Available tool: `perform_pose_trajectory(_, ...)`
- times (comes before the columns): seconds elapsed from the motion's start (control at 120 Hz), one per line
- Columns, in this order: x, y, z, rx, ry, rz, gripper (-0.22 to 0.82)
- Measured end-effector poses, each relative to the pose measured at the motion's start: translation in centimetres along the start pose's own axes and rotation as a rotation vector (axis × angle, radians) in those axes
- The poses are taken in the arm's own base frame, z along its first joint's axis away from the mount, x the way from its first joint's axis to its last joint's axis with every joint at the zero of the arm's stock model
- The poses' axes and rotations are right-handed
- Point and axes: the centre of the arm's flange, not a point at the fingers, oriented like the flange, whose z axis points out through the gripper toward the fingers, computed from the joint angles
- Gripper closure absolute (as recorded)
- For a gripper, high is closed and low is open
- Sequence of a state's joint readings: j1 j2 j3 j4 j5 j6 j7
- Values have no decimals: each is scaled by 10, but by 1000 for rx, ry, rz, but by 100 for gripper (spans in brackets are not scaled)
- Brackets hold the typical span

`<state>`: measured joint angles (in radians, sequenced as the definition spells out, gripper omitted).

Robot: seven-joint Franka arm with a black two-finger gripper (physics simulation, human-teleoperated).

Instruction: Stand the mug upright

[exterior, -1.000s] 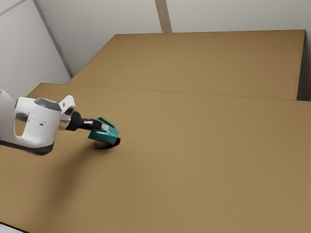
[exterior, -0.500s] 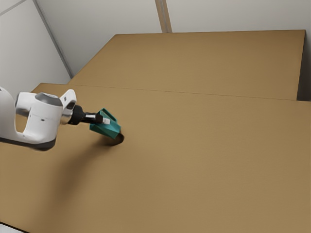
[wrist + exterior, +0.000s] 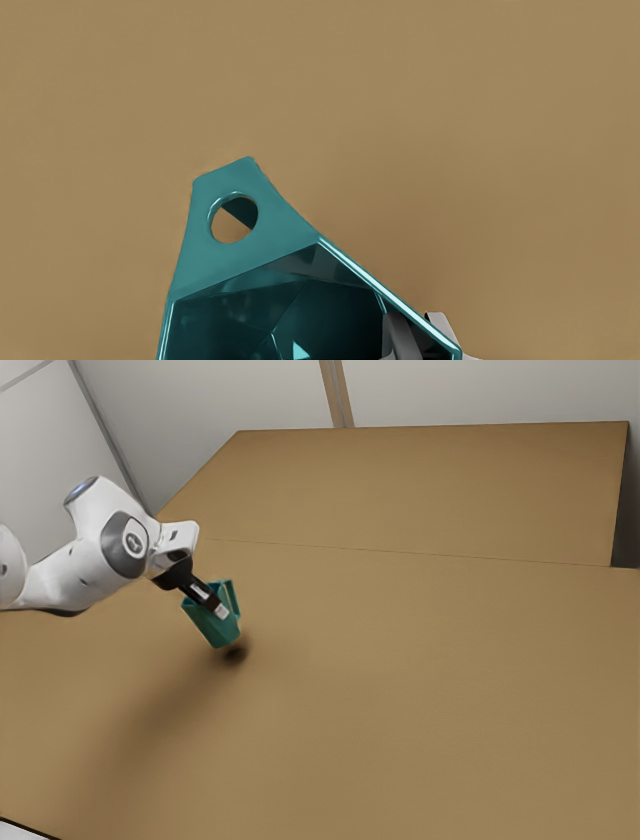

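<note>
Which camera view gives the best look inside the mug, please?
The wrist view: it looks into the open mouth of the mug, showing the faceted interior and one finger inside. The exterior view mainly shows its outer wall, beside the tool.

Rounded white arm [image 3: 82, 573]; grey joint cover [image 3: 113, 550]; circular marking [image 3: 133, 544]; black jaws.

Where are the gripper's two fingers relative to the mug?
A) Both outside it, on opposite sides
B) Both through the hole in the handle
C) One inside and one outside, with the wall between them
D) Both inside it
C: the wrist view shows one finger of the gripper inside the mug and the other beyond its rim, the wall pinched between.
</note>
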<state>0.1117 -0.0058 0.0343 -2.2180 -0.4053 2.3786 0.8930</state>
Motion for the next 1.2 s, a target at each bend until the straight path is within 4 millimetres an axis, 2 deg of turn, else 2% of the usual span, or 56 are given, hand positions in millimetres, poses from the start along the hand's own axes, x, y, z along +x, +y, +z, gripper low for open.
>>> perform_pose_trajectory(0.242, 18, 38, 17, 115, -183, 41, 79)
perform_pose_trajectory(0.442, 31, 65, 36, 153, -228, -17, 79)
perform_pose_trajectory(0.55, 34, 73, 39, 163, -231, -69, 79)
perform_pose_trajectory(0.717, 30, 70, 37, 174, -232, -190, 79)
perform_pose_trajectory(1.0, 16, 50, 29, 140, -222, -456, 79)
perform_pose_trajectory(1.1, 20, 40, 23, 142, -199, -520, 79)
perform_pose_trajectory(1.2, 21, 35, 28, 146, -185, -563, 79)
